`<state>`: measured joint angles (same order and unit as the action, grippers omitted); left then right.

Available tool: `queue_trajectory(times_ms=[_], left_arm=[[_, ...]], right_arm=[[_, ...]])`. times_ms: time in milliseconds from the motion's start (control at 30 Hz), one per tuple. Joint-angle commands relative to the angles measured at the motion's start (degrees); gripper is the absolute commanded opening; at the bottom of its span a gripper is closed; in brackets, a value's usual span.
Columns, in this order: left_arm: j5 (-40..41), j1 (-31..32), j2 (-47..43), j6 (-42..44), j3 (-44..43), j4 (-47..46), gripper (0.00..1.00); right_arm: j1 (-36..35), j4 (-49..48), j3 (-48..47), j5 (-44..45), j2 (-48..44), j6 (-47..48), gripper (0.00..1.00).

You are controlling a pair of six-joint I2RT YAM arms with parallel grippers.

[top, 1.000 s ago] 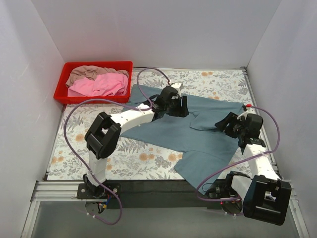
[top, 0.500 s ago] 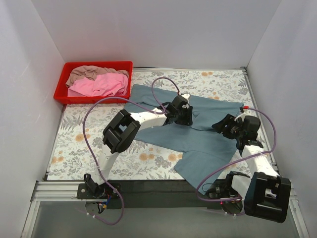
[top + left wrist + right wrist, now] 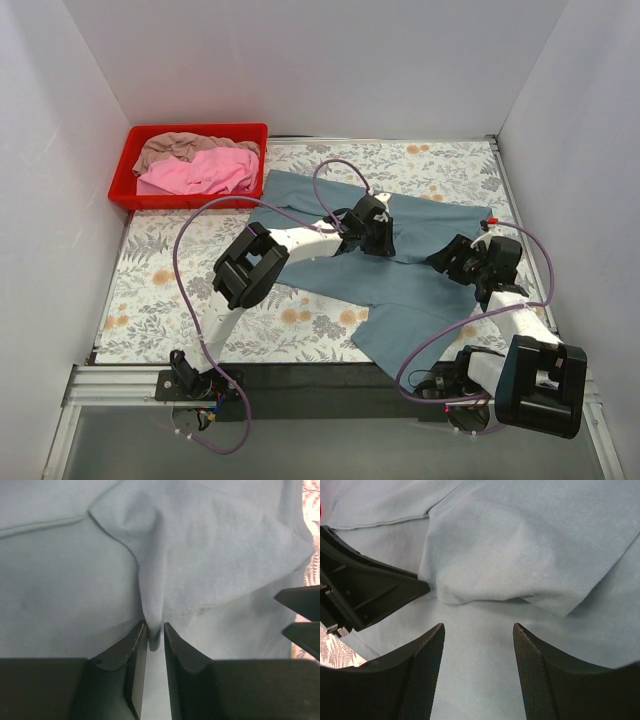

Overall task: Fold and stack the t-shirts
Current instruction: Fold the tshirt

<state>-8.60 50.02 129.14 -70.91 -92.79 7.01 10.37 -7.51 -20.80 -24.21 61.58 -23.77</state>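
Observation:
The blue-grey t-shirt (image 3: 400,280) lies spread across the table's right half. My left gripper (image 3: 382,238) is closing on a ridge of its cloth (image 3: 152,605) near the middle of the shirt. My right gripper (image 3: 447,258) is open and empty, low over the shirt (image 3: 480,650), facing the folded sleeve flap (image 3: 520,545). The left gripper's fingers (image 3: 365,590) show at the left of the right wrist view. The pink t-shirt (image 3: 200,172) and the beige-tan t-shirt (image 3: 180,146) lie crumpled in the red tray (image 3: 128,150).
The red tray stands at the back left corner. The flowered tablecloth (image 3: 170,270) covers the table. White walls close in the left, back and right sides. Purple cables (image 3: 190,220) loop off both arms.
My left gripper has moved right along the shirt, and is now closing on the cloth. My right arm has shifted slightly left and lower.

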Motion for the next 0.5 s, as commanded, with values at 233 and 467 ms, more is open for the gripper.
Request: queue_trajectory(times_ms=[233,467], left_arm=[[-1.51,0.61,-0.73,-0.98,-4.14,-1.38,0.07],[1.91,0.52,-0.56,-1.68,-6.08,-2.08,0.07]], right_arm=[[-0.26,-2.95,-1.35,2.58,4.24,0.92,0.62],[-0.26,-4.0,-5.65,5.84,7.93,2.32,0.62]])
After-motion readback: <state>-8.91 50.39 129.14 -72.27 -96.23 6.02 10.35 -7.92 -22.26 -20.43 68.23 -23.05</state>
